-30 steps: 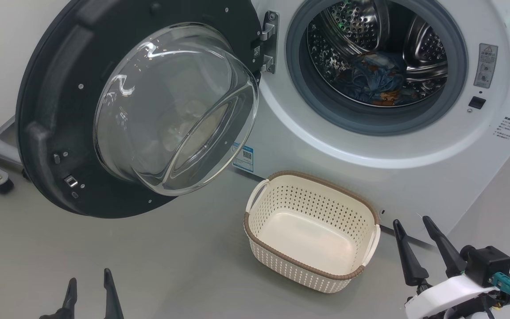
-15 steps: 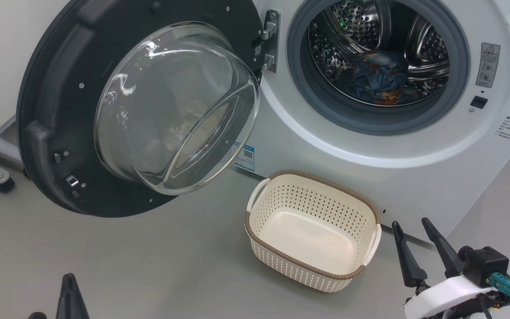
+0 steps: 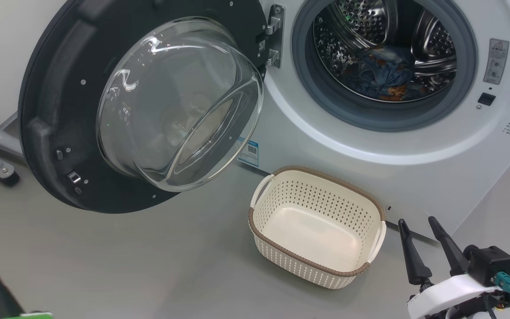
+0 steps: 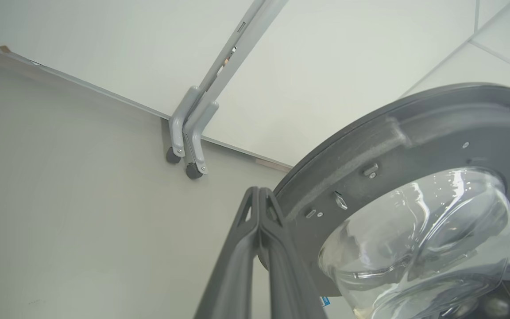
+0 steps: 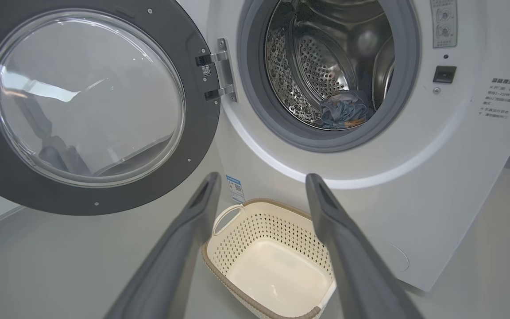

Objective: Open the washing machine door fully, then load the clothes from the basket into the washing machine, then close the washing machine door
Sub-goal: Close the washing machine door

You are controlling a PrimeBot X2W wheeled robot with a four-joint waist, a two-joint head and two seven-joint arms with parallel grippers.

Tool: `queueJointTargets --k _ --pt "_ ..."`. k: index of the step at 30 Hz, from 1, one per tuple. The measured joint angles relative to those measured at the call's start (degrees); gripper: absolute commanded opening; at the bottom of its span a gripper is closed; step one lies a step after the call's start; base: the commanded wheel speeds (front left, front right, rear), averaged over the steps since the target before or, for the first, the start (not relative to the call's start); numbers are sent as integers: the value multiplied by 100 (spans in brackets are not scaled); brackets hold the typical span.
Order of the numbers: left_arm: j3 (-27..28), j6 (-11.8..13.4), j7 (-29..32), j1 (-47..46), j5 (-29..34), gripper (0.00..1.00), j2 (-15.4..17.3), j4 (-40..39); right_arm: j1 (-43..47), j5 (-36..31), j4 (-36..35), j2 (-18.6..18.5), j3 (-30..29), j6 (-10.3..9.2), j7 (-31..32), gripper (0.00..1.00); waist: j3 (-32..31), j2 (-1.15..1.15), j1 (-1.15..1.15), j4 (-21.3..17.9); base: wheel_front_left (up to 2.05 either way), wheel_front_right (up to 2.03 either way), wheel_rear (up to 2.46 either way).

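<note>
Cream basket [image 3: 317, 199], near parted right jaws

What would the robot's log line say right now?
door: open | clothes: in washer | basket: empty | left fingers: shut, holding nothing | right fingers: open | next: likely close door

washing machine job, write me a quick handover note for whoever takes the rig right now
Left gripper: shut, holding nothing, well clear of the rim of the washing machine door.
Right gripper: open, empty, to the right of the basket.
Things: the door is swung wide open. The clothes lie inside the drum of the washing machine. The basket is empty, on the floor in front of the machine.
Done: door opened, clothes loaded.
Left: close the door.
</note>
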Motion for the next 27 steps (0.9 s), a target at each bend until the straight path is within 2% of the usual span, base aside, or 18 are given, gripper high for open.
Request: queueJointTargets --k 7,12,18,27 --pt "1011 -289 -32 -430 -1417 0 -10 -136 -1 -1 -23 -3 -34 0 0 100 156 0 0 55 0 0 0" --pt "1561 -441 157 -759 -2080 0 -10 3 -1 -1 -51 -2 -78 0 0 100 251 0 0 75 0 0 0" --pt "1984 -512 592 -1287 -2654 0 474 141 -1 -10 -70 -33 -76 0 0 100 402 0 0 52 0 0 0" --pt "2335 -511 1249 -2195 -3632 0 889 689 -136 -52 -92 -207 9 0 0 100 660 0 0 -20 0 0 0"
